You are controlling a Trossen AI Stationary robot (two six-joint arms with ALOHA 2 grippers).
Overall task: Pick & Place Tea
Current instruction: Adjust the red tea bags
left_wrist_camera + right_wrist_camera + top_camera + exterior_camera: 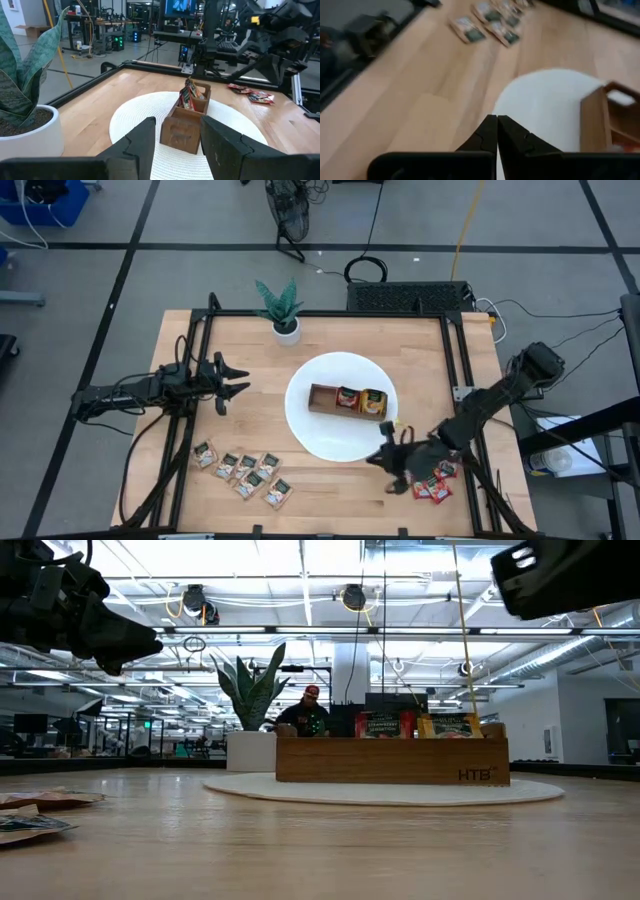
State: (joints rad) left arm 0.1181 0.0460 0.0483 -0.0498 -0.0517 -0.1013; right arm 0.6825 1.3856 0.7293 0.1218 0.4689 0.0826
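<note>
A brown wooden tray (325, 398) stands on a round white mat (310, 430) mid-table, with a red sachet (348, 398) and an orange-yellow sachet (374, 402) standing in it. Several pale beige tea sachets (243, 473) lie flat near the table's front left. A few red sachets (435, 486) lie at the front right. My right gripper (378, 460) hovers shut over the mat's near right rim, slanting down, with nothing between its fingers (496, 131). My left gripper (240, 380) waits open at the table's left, level, pointing at the tray (186, 131).
A potted plant (280, 308) in a white pot stands at the far side, left of the mat. A black frame (455, 350) runs along the table's edges. Bare wood lies between the beige sachets and the mat.
</note>
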